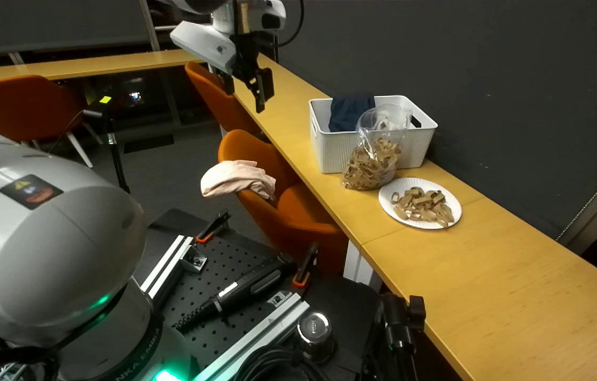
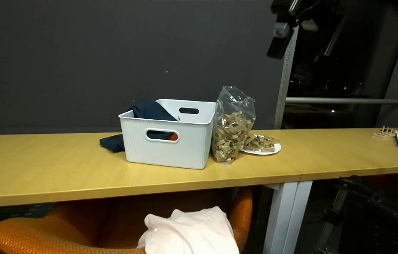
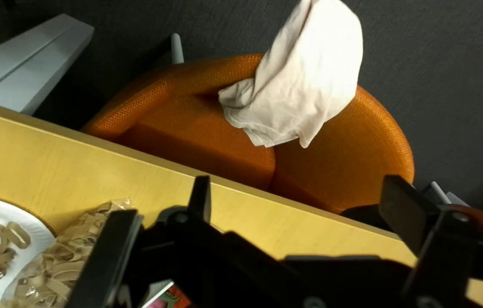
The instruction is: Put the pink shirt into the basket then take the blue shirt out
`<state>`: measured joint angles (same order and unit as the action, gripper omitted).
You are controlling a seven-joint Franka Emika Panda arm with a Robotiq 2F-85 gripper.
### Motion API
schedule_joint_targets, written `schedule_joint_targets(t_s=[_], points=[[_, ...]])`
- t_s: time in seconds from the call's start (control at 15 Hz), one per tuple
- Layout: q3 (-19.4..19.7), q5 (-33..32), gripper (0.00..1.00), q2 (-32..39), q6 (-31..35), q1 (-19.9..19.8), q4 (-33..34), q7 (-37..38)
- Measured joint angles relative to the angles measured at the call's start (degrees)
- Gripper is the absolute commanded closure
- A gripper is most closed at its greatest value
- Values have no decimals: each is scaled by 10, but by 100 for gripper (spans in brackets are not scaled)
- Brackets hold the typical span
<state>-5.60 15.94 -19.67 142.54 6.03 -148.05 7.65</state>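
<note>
Our end effector [image 1: 246, 94] hangs spread wide; in an exterior view we see the pink shirt [image 2: 192, 233] on the near chair [image 2: 26, 233], the blue shirt [image 2: 151, 110] over the left rim of the basket [image 2: 163, 152] on the table [image 2: 61, 165]

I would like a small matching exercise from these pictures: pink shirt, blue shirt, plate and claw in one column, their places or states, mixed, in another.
1. pink shirt
2. blue shirt
3. plate
4. claw

A. partly in the basket
B. open, holding nothing
C. draped over the chair
D. under brown strips

Pairs: 1-C; 2-A; 3-D; 4-B.
</note>
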Motion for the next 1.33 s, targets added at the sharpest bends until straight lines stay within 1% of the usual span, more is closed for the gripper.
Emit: schedule_joint_targets(t_s=[0.2,0.4,0.6,0.73,0.87,1.0,1.2,1.33], points=[[3,27,0,98,61,13,30,-42],[-3,80,0,197,113,35,64,-87],[-29,142,0,282,148,39,104,-136],[-51,168,0,335,161,33,134,-154],[-68,171,0,380,161,26,160,-155],[-77,171,0,418,160,18,179,-153],[-79,160,0,467,157,12,202,-142],[-79,142,0,497,152,8,220,-130]])
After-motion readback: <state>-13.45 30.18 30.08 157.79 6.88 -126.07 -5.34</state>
